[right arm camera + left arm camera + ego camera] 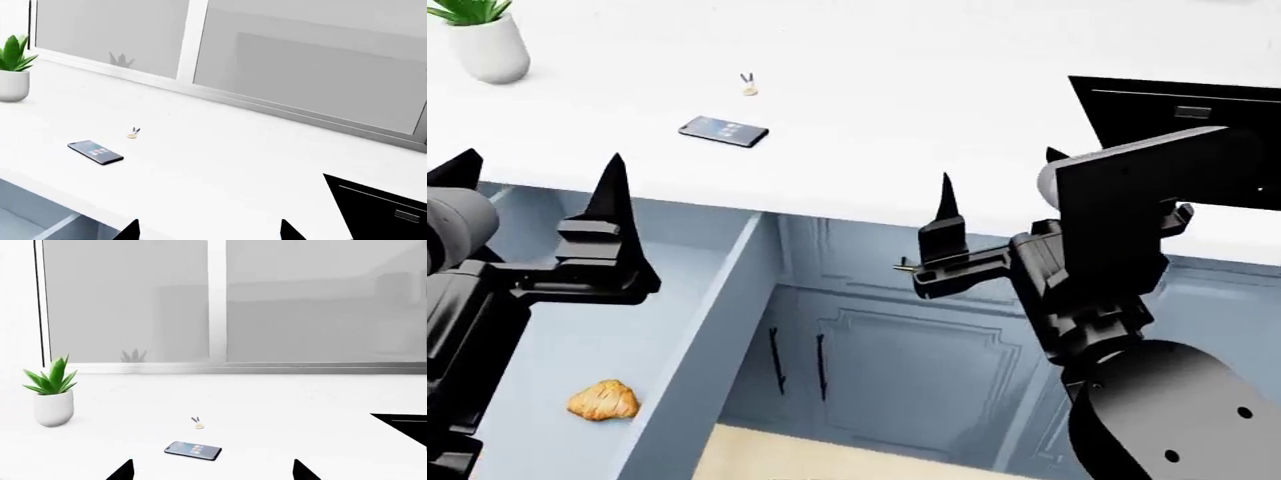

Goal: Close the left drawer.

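The left drawer [547, 330] stands pulled out under the white countertop [908, 110], its pale blue-grey interior open to the head view. Its right wall [714, 320] runs toward me; its front and handle are out of view. A croissant [603, 400] lies inside it. My left gripper [541, 165] is open and empty above the drawer, fingertips pointing at the counter edge; it also shows in the left wrist view [212, 470]. My right gripper [998, 172] is open and empty to the drawer's right, and shows in the right wrist view [208, 230]. A corner of the drawer [60, 226] shows there too.
On the counter lie a phone [722, 131], a small key-like item [747, 85], a potted plant [481, 40] and a black cooktop [1174, 110]. Below are blue-grey cabinet doors [881, 370] with black vertical handles and a short brass handle [904, 266]. A window [213, 300] runs behind the counter.
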